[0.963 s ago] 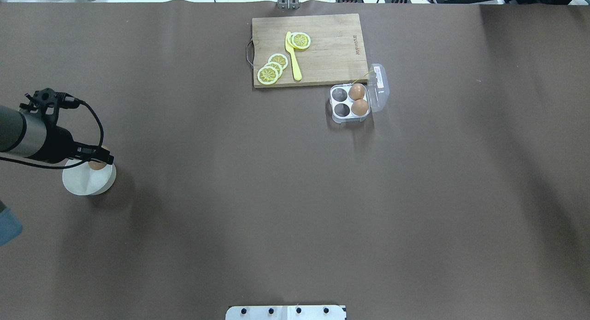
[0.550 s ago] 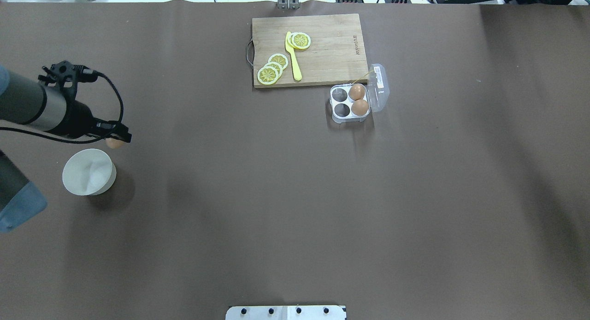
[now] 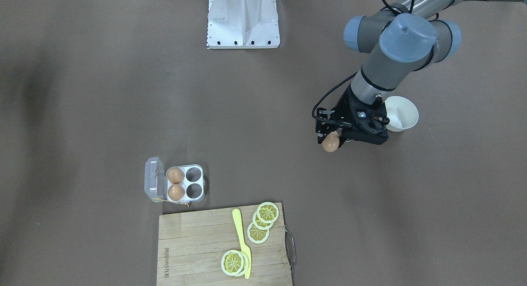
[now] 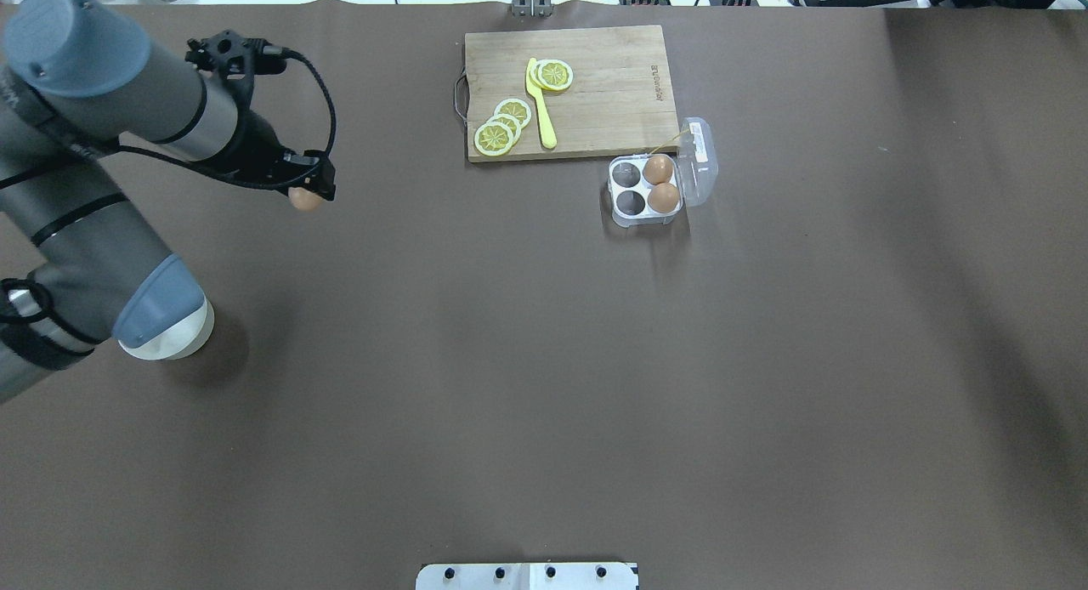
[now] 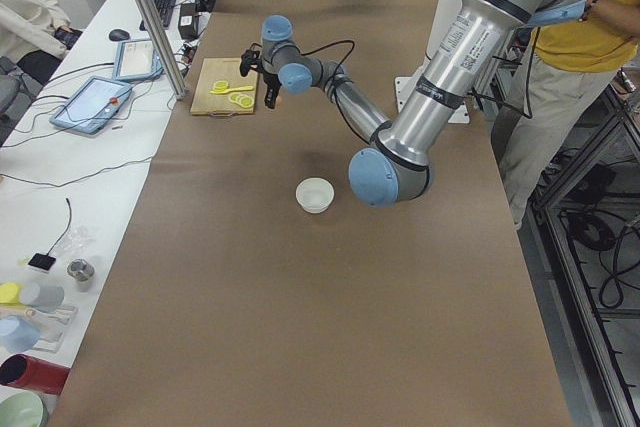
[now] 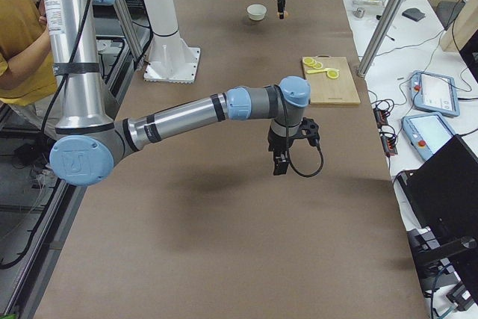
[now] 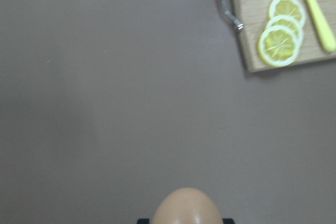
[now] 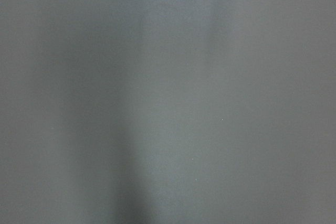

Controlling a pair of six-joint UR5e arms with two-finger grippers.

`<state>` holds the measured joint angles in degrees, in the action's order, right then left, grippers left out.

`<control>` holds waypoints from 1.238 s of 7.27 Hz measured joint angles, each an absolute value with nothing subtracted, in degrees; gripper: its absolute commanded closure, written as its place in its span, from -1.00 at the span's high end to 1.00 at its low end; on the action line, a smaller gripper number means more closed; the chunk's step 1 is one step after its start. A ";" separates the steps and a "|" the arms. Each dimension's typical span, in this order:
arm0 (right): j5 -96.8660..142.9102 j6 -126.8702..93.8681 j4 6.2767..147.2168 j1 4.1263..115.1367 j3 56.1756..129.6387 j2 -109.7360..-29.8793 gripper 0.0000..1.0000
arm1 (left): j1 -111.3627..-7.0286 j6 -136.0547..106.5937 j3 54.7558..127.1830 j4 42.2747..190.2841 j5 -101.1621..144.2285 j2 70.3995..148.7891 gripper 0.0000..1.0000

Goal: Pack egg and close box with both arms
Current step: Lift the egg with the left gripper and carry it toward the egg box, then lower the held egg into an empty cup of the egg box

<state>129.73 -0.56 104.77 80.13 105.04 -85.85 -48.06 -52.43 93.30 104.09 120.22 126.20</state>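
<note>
My left gripper (image 4: 308, 192) is shut on the egg (image 4: 303, 199), a small brown one, and holds it above the bare table. In the front-facing view the egg (image 3: 330, 143) hangs under the black fingers, left of the bowl. The left wrist view shows the egg (image 7: 187, 208) at its bottom edge. The box (image 4: 629, 202) stands open far to the right, its clear lid (image 4: 701, 158) folded back, two brown eggs (image 4: 664, 198) in the right cells and the left cells empty. My right gripper (image 6: 281, 162) shows only in the exterior right view, and I cannot tell its state.
A white bowl (image 3: 401, 113) stands near my left arm, half hidden under its elbow (image 4: 161, 305) in the overhead view. A wooden cutting board (image 4: 595, 88) with lemon slices (image 4: 501, 127) and a yellow knife (image 4: 541, 105) lies behind the box. A person (image 5: 560, 77) stands beside the robot.
My left gripper has lifted the egg out of the white bowl and carried it away from the robot and to the right, toward the cutting board. The box has not moved.
</note>
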 measured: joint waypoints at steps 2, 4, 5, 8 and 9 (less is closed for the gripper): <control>129.65 -0.53 104.77 80.02 104.99 -85.83 1.00 | -45.70 -51.92 87.20 104.18 119.95 134.29 -0.35; 129.58 -0.51 104.76 79.99 104.99 -85.73 1.00 | -43.78 -51.54 79.30 104.54 119.33 142.53 -0.35; 129.56 -0.47 104.77 79.98 104.92 -85.68 1.00 | -42.64 -50.83 75.85 104.74 117.71 145.85 -0.35; 129.42 -0.40 104.82 79.79 104.77 -85.67 1.00 | -40.13 -46.30 67.71 107.67 111.76 152.01 -0.49; 129.39 -0.32 104.84 79.76 104.72 -85.64 1.00 | -39.69 -43.91 65.95 108.11 110.56 153.11 -0.49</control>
<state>129.39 -0.32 104.84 79.76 104.72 -85.64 -39.69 -43.91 65.95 108.11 110.56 153.11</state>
